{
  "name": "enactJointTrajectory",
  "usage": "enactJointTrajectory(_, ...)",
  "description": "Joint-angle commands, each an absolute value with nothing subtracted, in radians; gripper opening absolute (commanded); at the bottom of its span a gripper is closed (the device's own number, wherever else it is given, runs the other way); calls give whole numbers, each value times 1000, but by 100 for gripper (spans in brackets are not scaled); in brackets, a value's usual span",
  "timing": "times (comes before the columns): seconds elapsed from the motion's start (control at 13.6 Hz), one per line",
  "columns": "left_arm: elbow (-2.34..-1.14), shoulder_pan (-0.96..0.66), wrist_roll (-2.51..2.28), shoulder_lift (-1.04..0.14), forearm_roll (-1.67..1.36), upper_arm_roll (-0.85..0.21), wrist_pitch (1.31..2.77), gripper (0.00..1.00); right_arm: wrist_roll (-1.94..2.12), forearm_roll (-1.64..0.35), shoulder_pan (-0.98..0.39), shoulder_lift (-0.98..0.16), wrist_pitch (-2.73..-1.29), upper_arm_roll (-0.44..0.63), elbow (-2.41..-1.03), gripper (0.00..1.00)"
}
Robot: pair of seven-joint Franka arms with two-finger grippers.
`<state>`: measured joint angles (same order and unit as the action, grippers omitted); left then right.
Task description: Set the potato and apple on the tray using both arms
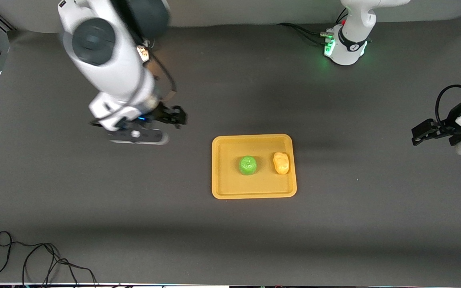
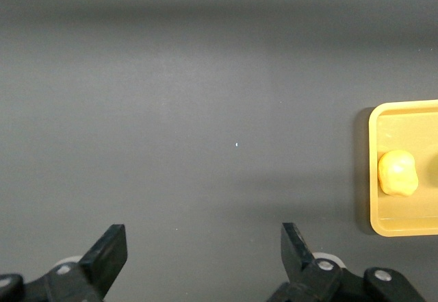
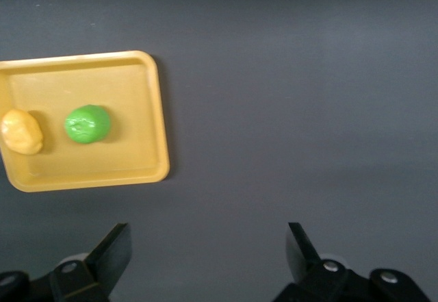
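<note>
- Left gripper (image 2: 204, 254): your left wrist view shows both fingers (image 2: 109, 250) spread wide with nothing between them, only bare table (image 2: 205, 110) under them. The front view places this gripper (image 1: 421, 135) over the table at the left arm's end, well apart from the tray (image 1: 222, 188).
- Right gripper (image 3: 209, 254): fingers (image 3: 113, 250) likewise wide apart and empty over bare table. In the front view it (image 1: 174, 116) hangs over the table toward the right arm's end, clear of the tray.
- Apple (image 1: 248, 165): sits on the tray near its middle. You see all of it in the right wrist view (image 3: 87, 124); the left wrist view leaves it out of the frame.
- Potato (image 1: 281, 163): on the tray just beside the apple, toward the left arm's end, close to the rim. Both wrist views catch it.
- Only the front view shows the whole tray, the left arm's base and a loose black cable (image 1: 34, 260) at the table's near edge.
</note>
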<state>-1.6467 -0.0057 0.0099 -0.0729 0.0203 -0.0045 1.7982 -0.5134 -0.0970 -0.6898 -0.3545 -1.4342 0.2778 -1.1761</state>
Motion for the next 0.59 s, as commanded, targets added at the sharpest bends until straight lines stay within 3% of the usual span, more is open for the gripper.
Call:
enactJointTrajectory(0.0, -1624, 2, 26, -80, 29, -9, 1786, 100, -392, -83, -577, -161, -1468, 273, -1389, 100)
enactJointTrajectory(0.22, -1624, 0, 26, -80, 26, -9, 1776, 100, -188, -78, -380, -85, -1470, 244, -1457, 100)
enactJointTrajectory(0.52, -1624, 0, 26, -78, 22, -11, 1787, 100, -31, -9, -96, -40, -1514, 71, -1516, 100)
